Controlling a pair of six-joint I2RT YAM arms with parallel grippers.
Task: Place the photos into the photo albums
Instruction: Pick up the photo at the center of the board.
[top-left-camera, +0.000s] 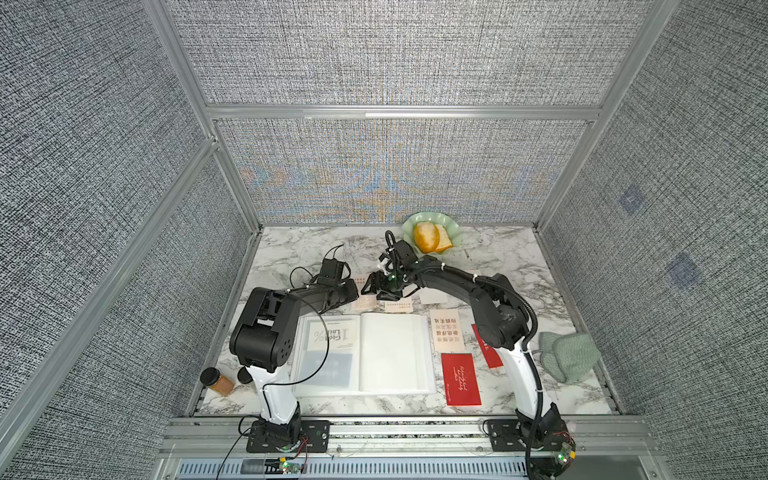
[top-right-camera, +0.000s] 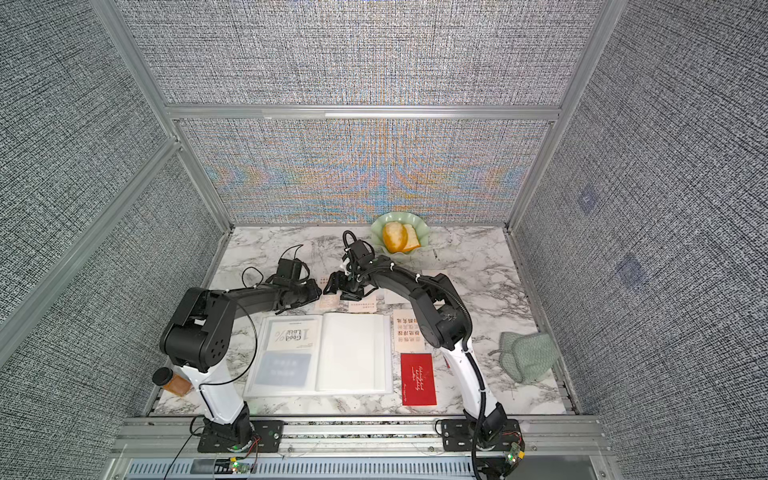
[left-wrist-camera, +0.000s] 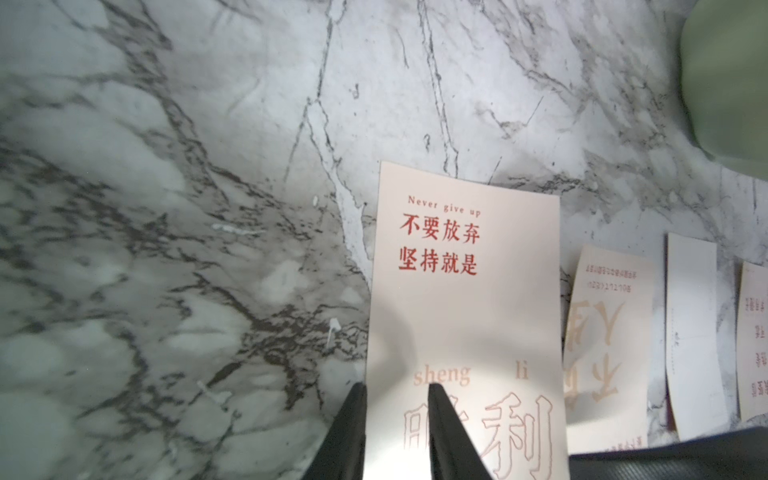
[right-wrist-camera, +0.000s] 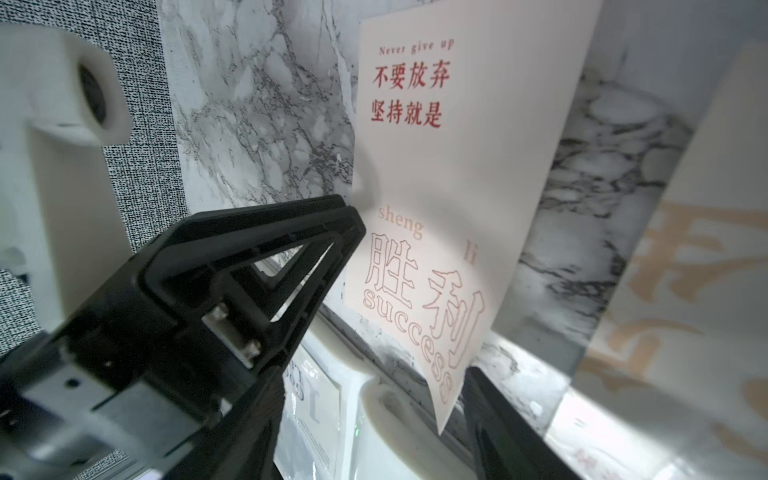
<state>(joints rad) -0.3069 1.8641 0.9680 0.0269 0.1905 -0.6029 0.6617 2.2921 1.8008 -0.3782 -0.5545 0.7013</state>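
Note:
The photo album (top-left-camera: 390, 353) (top-right-camera: 353, 357) lies open near the table's front, with a "Good Luck" print in its left page. My left gripper (left-wrist-camera: 397, 388) (top-left-camera: 353, 289) is shut on the edge of a cream photo (left-wrist-camera: 461, 291) (right-wrist-camera: 457, 166) with red "Never give up" text. That photo tilts up off the marble. My right gripper (right-wrist-camera: 378, 436) (top-left-camera: 372, 286) faces it, open, with the photo's lower corner hanging between its fingers. More cream photos (top-left-camera: 398, 306) (top-left-camera: 445, 332), a white one (top-left-camera: 432, 296) and two red ones (top-left-camera: 460, 379) (top-left-camera: 484, 345) lie on the table.
A green bowl (top-left-camera: 409, 226) holding bread stands at the back. A green knitted cloth (top-left-camera: 569, 355) lies at the right edge. A jar (top-left-camera: 216, 380) and a dark cap (top-left-camera: 244, 377) sit front left beside the left arm. Grey panel walls enclose the marble table (top-left-camera: 498, 266).

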